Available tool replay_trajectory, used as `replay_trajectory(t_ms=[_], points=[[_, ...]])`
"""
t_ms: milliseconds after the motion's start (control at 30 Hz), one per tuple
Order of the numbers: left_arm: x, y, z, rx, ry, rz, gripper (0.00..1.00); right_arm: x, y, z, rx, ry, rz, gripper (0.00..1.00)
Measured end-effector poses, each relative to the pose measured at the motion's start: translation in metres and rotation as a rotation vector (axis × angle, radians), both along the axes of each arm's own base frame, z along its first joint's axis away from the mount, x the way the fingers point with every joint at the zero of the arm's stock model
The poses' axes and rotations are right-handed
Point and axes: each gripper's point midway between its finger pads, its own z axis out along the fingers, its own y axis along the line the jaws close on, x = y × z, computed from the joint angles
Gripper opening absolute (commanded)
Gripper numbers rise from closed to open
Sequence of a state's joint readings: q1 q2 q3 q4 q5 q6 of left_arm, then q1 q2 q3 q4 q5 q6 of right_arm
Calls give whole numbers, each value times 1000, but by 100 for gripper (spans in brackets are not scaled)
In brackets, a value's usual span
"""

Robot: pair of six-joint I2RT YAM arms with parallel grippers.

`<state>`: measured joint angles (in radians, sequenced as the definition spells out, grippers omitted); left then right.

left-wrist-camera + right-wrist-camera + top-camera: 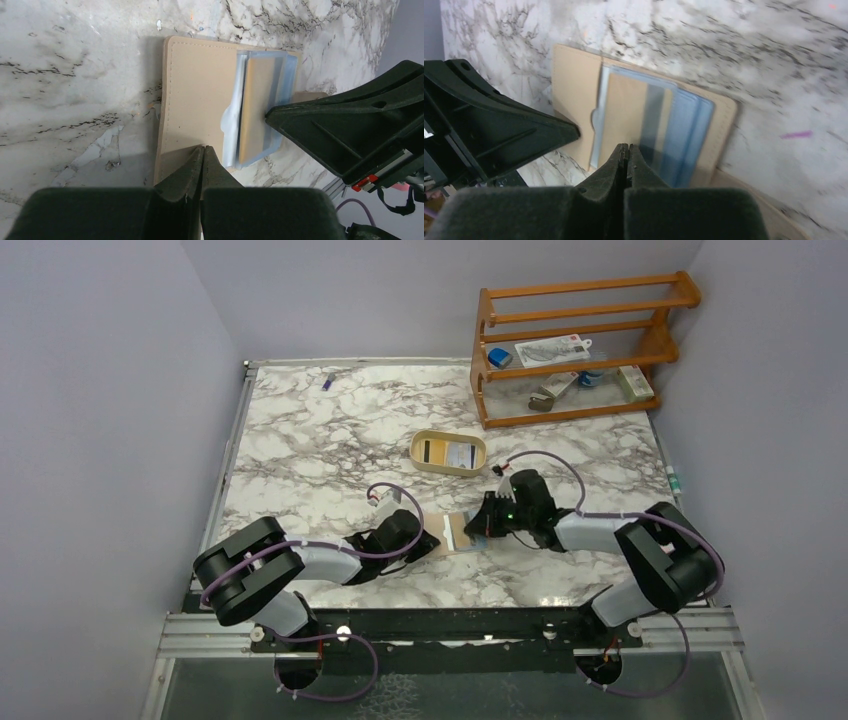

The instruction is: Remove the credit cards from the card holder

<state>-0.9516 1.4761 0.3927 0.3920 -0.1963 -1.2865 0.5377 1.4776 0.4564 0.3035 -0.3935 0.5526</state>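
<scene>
Left claw (204,153), closed, touches card holder (195,95).

The counter (300,460) lies open along its left edge bar a small blue thing (327,381) by the far left corner, while a rack (585,288) fills the far right corner, a tray (416,453) the middle, and the left gripper (432,540) and right gripper (478,527) crowd the near edge.

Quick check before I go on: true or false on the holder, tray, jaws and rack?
1. The card holder lies open on the table. True.
2. The tray is empty. False: cards lie in it.
3. The left gripper and right gripper have jaws wide open. False: both are shut, at the card holder.
4. The rack stands at the table's far right. True.
</scene>
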Motion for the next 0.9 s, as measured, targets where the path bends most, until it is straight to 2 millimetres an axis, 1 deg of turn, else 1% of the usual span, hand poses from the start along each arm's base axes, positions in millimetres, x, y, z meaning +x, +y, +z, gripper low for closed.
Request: replay_trajectory(t_ms=[200,267,333,400,433,467,500,533,567,600,667,733,800,900], points=[[0,-1,0,3,-1,-1,0,0,35,-3,46,-25,63,1],[0,-1,0,4,-2,0,0,-1,41,-3,55,-25,70,1],[0,0,0,5,-2,1,0,0,43,-4,55,-24,68,1],[0,-1,0,5,-3,0,0,0,41,-2,46,-23,60,6],[0,-1,0,5,-3,1,0,-1,39,-1,37,-24,55,11],[0,-1,0,6,-3,1,0,-1,37,2,26,-27,49,17],[0,-1,0,6,-4,2,0,-2,34,5,15,-33,43,30],[0,-1,0,6,-4,2,0,-2,30,10,1,-45,34,45],[0,0,0,6,-4,2,0,-1,27,15,-6,-57,25,51],[0,-1,-1,6,-3,2,0,1,25,22,-7,-75,16,55],[0,0,-1,7,-3,2,0,7,20,36,2,-115,1,59],[0,-1,0,6,-4,2,0,13,17,41,7,-131,-14,59],[0,-1,0,6,-4,1,0,15,13,36,-4,-119,-24,59],[0,-1,0,6,-4,1,0,13,9,20,-32,-76,-31,60]])
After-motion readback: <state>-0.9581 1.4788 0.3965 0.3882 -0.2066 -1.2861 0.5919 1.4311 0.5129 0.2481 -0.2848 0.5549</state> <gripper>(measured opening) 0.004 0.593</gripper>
